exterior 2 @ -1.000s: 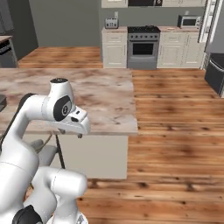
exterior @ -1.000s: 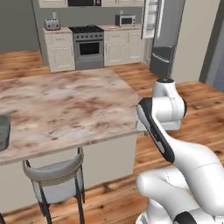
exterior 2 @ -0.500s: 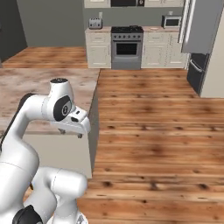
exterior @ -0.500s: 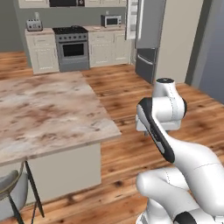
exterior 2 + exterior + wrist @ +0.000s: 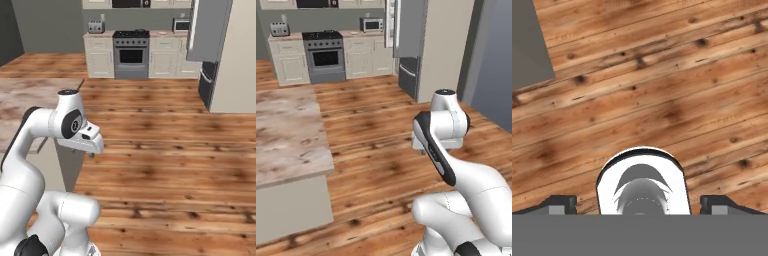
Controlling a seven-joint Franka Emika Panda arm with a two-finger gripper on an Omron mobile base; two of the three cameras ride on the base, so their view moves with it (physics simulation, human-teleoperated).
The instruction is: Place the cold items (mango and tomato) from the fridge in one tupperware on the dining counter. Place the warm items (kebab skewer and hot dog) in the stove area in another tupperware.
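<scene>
The two-finger gripper [image 5: 640, 202] points straight down at the brown plank floor [image 5: 662, 90], its two small dark finger tips [image 5: 559, 204] standing far apart at the two sides of the hand view, with nothing between them, so the jaws are spread wide and hold nothing. A flat grey panel [image 5: 529, 42] shows at the upper left corner of that view.

In the left base view the white folded arm [image 5: 443, 135] rises at the lower right, and the long dining counter of beige-pink marbled stone with brown veins [image 5: 286, 135] lies to the left of it, apart from the arm. The steel-grey range with black burners and a dark oven window [image 5: 323, 55] stands against the far wall between cream cabinets, well apart from the arm. The tall dark-grey fridge [image 5: 408, 50] stands further right at the back, beside a pale wall panel.

In the right base view the arm [image 5: 70, 125] is at the left, the range [image 5: 131, 52] is straight ahead at the far wall, and the fridge [image 5: 210, 55] is at the right, its upper door swung out. The counter's edge [image 5: 30, 95] shows behind the arm
</scene>
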